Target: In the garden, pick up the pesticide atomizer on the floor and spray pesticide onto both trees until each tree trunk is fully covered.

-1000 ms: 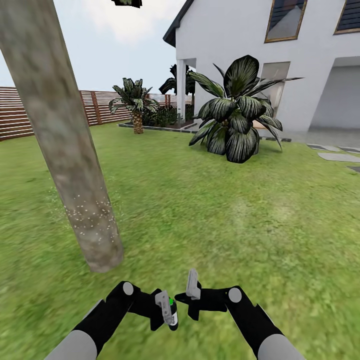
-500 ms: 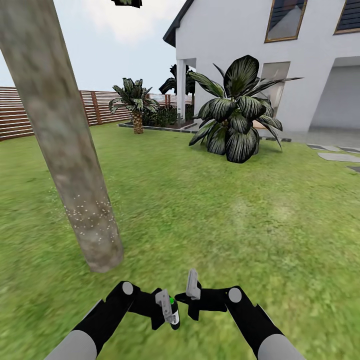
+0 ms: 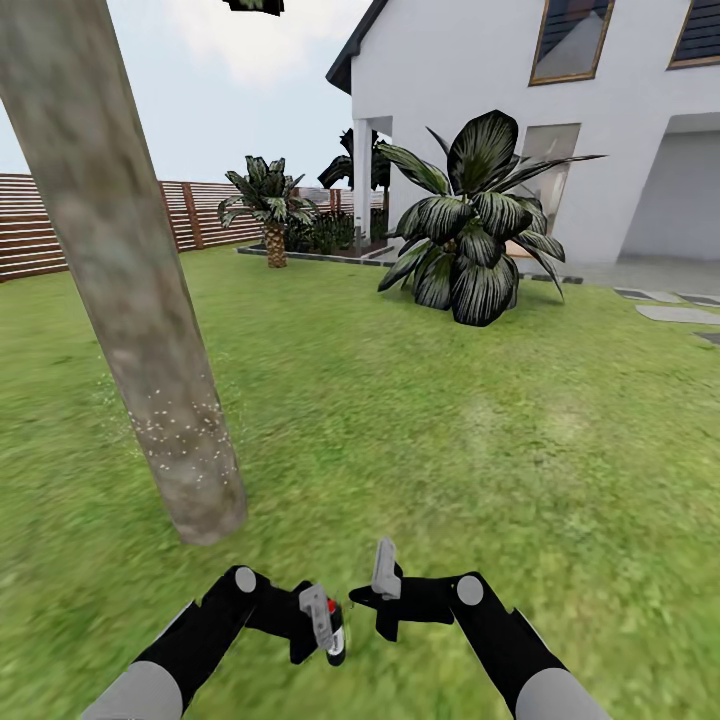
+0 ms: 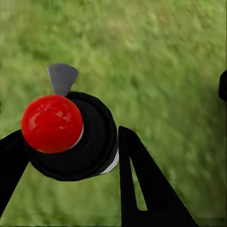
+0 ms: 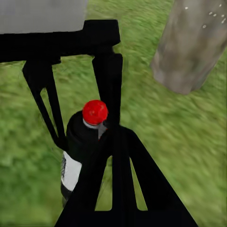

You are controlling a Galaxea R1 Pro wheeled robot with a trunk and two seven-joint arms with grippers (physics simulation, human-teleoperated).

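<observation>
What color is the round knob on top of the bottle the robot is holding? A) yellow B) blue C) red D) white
C: the left gripper is clamped around the black pesticide atomizer, and the round knob on its top is shiny red, which the right wrist view also shows.

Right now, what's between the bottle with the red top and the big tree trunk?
The left gripper and its wrist, then bare green grass, in the head view. The black red-capped spray bottle in the left end effector sits apart from the thick grey-brown trunk.
</observation>
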